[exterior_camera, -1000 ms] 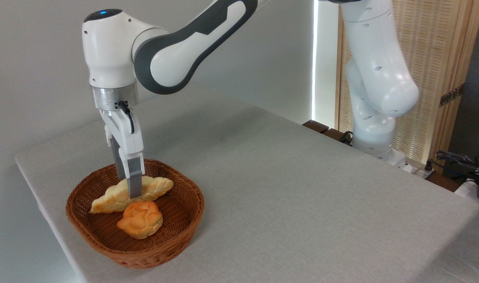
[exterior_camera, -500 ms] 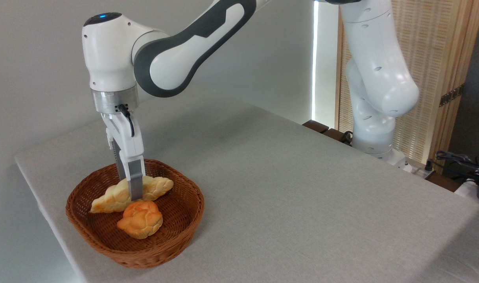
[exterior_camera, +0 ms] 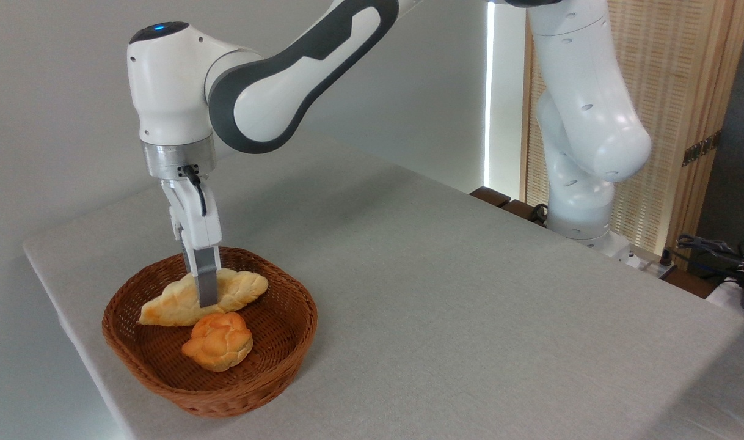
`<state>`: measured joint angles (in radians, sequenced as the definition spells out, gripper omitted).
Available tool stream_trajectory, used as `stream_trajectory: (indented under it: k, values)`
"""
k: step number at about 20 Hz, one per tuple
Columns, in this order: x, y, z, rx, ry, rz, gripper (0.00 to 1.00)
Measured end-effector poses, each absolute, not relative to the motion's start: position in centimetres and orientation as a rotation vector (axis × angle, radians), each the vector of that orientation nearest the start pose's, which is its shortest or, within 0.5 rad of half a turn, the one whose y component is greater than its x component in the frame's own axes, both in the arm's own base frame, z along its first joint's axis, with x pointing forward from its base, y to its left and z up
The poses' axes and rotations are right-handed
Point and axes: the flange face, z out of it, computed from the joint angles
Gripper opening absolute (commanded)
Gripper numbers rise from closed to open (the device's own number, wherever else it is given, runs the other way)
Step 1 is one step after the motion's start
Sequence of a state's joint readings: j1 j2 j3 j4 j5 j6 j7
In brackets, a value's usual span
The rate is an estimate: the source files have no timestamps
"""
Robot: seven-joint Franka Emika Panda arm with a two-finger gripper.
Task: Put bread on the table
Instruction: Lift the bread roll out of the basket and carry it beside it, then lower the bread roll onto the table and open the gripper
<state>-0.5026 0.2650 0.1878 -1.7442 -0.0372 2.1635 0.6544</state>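
Fixed camera, single view.

Item 1. Table (exterior_camera: 445, 293): large, flat, covered in light grey-beige cloth; runs from the near left corner to the far right.

Item 2. Wicker basket (exterior_camera: 274, 360): round, brown, shallow; stands on the table near its left front edge.

Item 3. Bread (exterior_camera: 237, 288): long, pale golden braided loaf with tapered ends. Located inside the basket, toward its rear half, lying lengthwise from lower left to upper right. Its left tip points at the basket's left wall. Whether its underside rests on the basket floor cannot be told from this angle.

Item 4. Bun (exterior_camera: 218, 341): small, round, orange, knotted. Located in the basket just in front of the bread, close to it.

Item 5. Gripper (exterior_camera: 204, 293): pointed straight down from the white wrist, fingers reaching into the basket at the middle of the bread. The near grey finger (exterior_camera: 206, 282) lies across the front face of the loaf; the far finger is hidden behind it. The jaws stand fairly wide around the loaf's waist and are still closing onto it.

Item 6. Robot arm (exterior_camera: 286, 79): white with dark grey joint covers; base column (exterior_camera: 583, 122) stands past the table's far right edge.

Item 7. Slatted wooden screen (exterior_camera: 671, 91): behind the base.
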Motion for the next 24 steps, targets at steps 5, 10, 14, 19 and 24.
stream_trajectory:
  k: [5, 10, 14, 19, 24]
  values:
    - [61.3, -21.0, 44.5, -2.74, 1.425, -0.255, 0.24]
    - [60.4, -20.5, 47.4, -2.748, 1.424, -0.269, 0.26]
    - [58.3, -18.8, 51.8, -2.779, 1.417, -0.233, 0.3]
    - [54.9, -15.7, 56.1, -2.867, 1.337, -0.116, 0.42]
    - [51.1, -14.1, 54.6, -2.946, 1.264, 0.063, 0.67]
